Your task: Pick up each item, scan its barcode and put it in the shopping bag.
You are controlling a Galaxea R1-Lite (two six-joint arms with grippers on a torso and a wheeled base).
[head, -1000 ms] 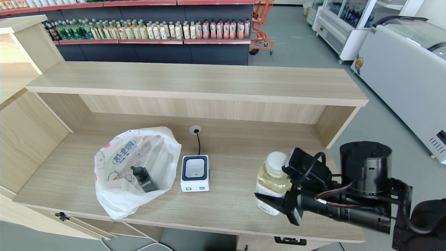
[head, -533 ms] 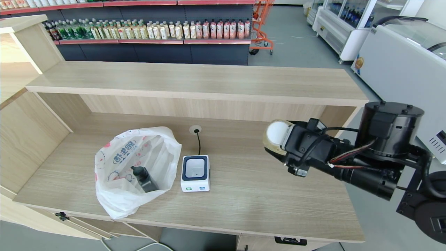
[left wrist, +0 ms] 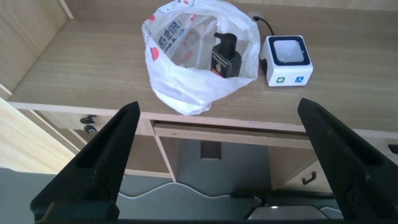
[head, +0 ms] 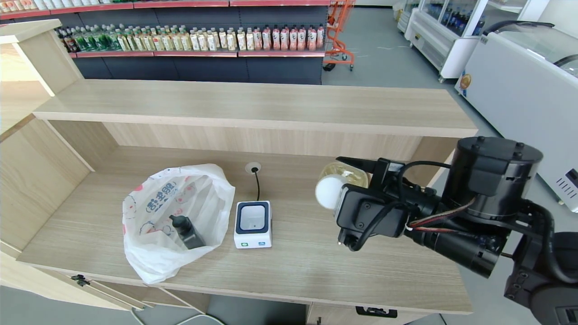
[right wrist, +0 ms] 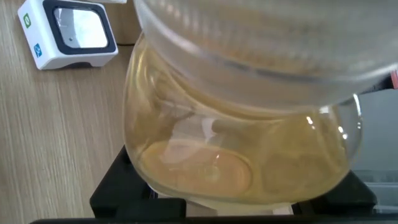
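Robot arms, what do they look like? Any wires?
The right arm is black, with fat round joints like cans, a boxy block near its tip, and black, red and white wires looping outside. The left end effector has two flat, black, pointed fingers.

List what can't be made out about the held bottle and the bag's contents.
- Bottle barcode: head view, right arm covers the body; right wrist view, too close.
- Shopping bag below the pump bottle: head and left wrist views, hidden by its folds.
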